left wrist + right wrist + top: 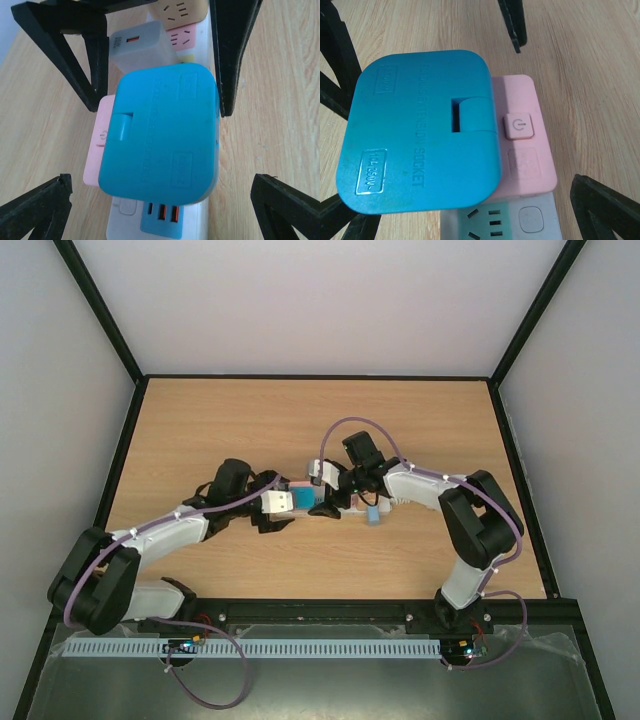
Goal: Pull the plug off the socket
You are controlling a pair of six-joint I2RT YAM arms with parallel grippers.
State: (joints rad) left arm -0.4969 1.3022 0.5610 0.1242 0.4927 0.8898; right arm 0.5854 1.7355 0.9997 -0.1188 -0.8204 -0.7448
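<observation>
The white power strip (352, 506) lies mid-table. A large blue plug block (322, 498), embossed "extension socket", sits on a pink adapter (100, 145) plugged into the strip (200, 222). In the left wrist view the blue plug (160, 135) fills the centre. My left gripper (161, 179) is open and straddles it without touching. In the right wrist view the blue plug (415, 140) and the pink adapter (525, 150) sit above a green outlet (487, 222). My right gripper (460, 197) is open around them from the other end. Its left finger is mostly hidden.
A grey USB charger (135, 47) is plugged in farther along the strip, with pink and orange outlets beyond it. A blue USB panel (162, 217) is at the strip's near end. Black frame rails and grey walls border the wooden table (200, 430).
</observation>
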